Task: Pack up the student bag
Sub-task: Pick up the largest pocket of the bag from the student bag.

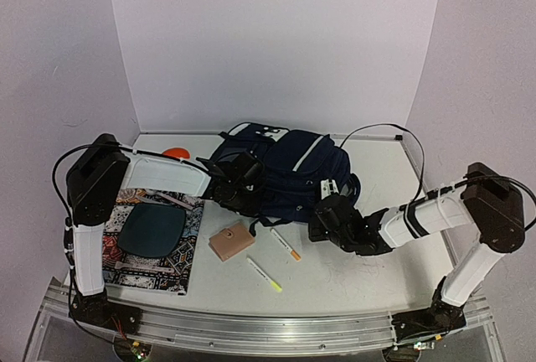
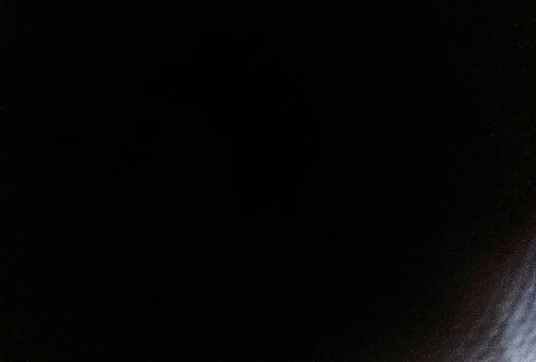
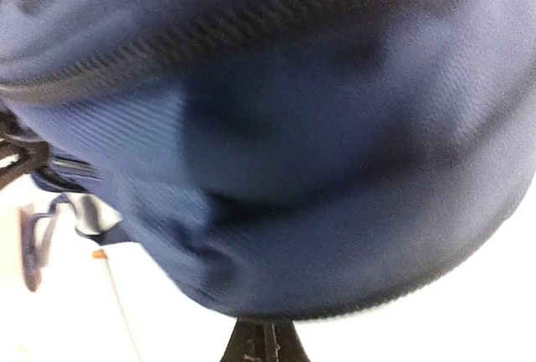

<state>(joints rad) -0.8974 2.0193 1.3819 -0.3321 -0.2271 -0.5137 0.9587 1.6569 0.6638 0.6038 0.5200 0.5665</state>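
the bag [image 1: 293,169] is seen lying at the centre of the desk [image 1: 360,274], slumped and creased, straps trailing at its lower edge. two pens [image 1: 286,245] and a tan pouch [image 1: 231,241] are left just below it, and a patterned placemat [image 1: 151,274] lies at lower left.

the bag is judged soft and floppy, with no stiffness of its own: a pull at one spot would likely be answered by fabric folding, not by the whole bag moving. the weave looks grippy enough, not fragile. hold is best taken at a firm seam, the zip [image 3: 209,35] edge or a strap, with the other side pinned.

the left arm is bent at a high elbow in the upper left, and its forearm is stretched rightward until the left pincer [image 1: 239,188] is pressed into the bag's left side. its wrist view is almost wholly black, so how far it is open, or what it holds, cannot be told.

the right arm is folded at the far right, its forearm run leftward and low to the bag's lower right edge. the right pincer [image 3: 260,343] is shown fully closed beneath a wall of navy cloth; whether a fold is caught cannot be told.
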